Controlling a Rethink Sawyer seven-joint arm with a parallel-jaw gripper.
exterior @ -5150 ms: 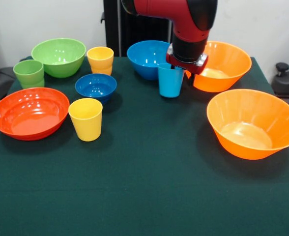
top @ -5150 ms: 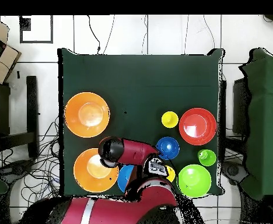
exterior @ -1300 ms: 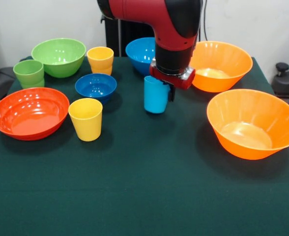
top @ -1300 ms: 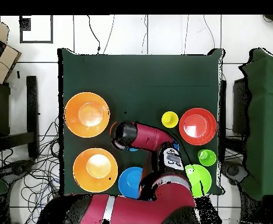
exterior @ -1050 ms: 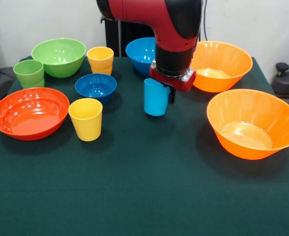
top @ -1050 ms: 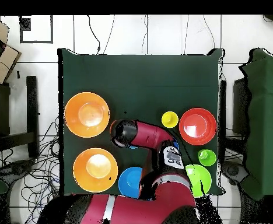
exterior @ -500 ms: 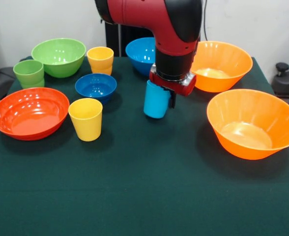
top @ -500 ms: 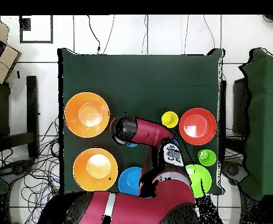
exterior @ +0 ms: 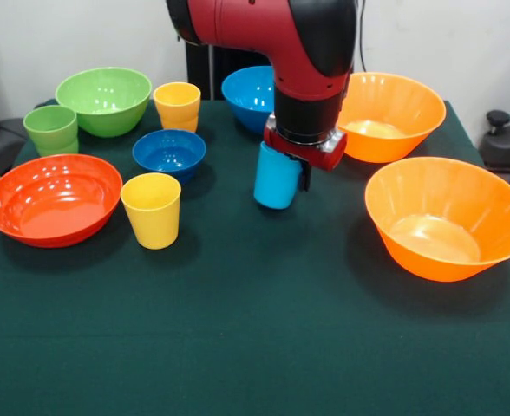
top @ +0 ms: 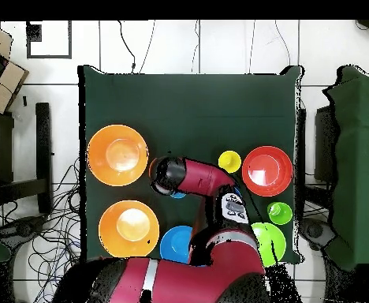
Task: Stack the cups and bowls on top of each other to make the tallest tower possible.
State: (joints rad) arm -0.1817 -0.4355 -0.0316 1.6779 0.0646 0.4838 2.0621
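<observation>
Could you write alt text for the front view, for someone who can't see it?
A red and black robot arm's claw holds a light blue plastic cup, tilted, above a dark green table. To the picture's left sit a red-orange bowl, a yellow cup and a small dark blue bowl; two large orange bowls sit right.

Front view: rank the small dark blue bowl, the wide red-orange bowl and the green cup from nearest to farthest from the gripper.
1. Small dark blue plastic bowl, just left of the gripper.
2. Wide red-orange plastic bowl, further left, at the table's edge.
3. Green plastic cup, far left, towards the back.
</observation>
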